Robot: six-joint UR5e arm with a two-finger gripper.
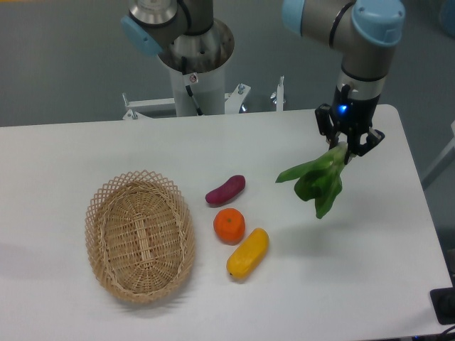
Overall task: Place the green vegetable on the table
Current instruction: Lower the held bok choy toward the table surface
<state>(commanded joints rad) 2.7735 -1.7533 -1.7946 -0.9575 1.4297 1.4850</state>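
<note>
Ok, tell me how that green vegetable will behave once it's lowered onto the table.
The green vegetable droops from the fingers pinching its pale stalk, so it is probably floppy and light. Its leaves would likely touch the table first and fold. Rolling seems unlikely.

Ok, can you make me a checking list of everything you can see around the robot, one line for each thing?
Surface: white table, no spills seen.
Job's things: green vegetable hangs from the gripper, leaves drooping; whether they touch the table cannot be told.
Clutter: wicker basket, nothing in it; purple sweet potato, orange and yellow fruit lie close together on the table.
Grippers: gripper shut on the stalk end.
Cables: black cable on the robot base.
Surroundings: grey floor; dark object at the bottom right edge.
</note>
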